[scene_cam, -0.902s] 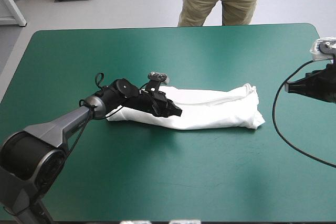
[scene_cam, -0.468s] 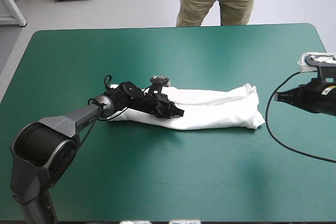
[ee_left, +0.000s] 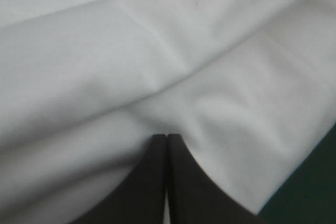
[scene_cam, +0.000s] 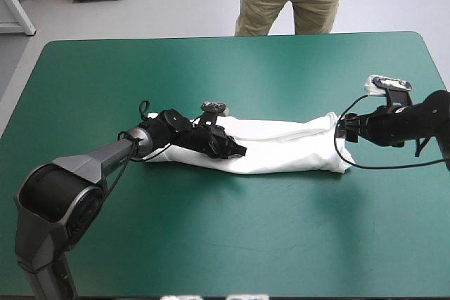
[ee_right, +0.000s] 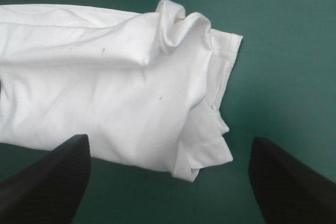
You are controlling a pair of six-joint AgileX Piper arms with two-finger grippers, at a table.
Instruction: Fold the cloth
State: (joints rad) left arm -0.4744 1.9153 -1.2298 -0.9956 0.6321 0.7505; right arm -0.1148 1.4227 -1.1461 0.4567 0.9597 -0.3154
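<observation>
T-shirt [scene_cam: 281,147] lay on the counter [scene_cam: 211,244] near its middle as a long narrow band running left to right, so the lengthwise folds looked done. Left gripper [scene_cam: 235,149] sat low on the band's left half with its fingers pressed together. Cloth puckered at the tip, so it was probably pressing down on it. Right gripper [scene_cam: 342,129] hung at the band's right end, fingers spread wide, with the bunched end and its hem ahead of them and nothing held. Step in hand, I'd say: getting a grip on the right end for the crosswise fold. Next move called for the right gripper to drop onto the end, catch all the layers, not just the top one, and close before lifting.
</observation>
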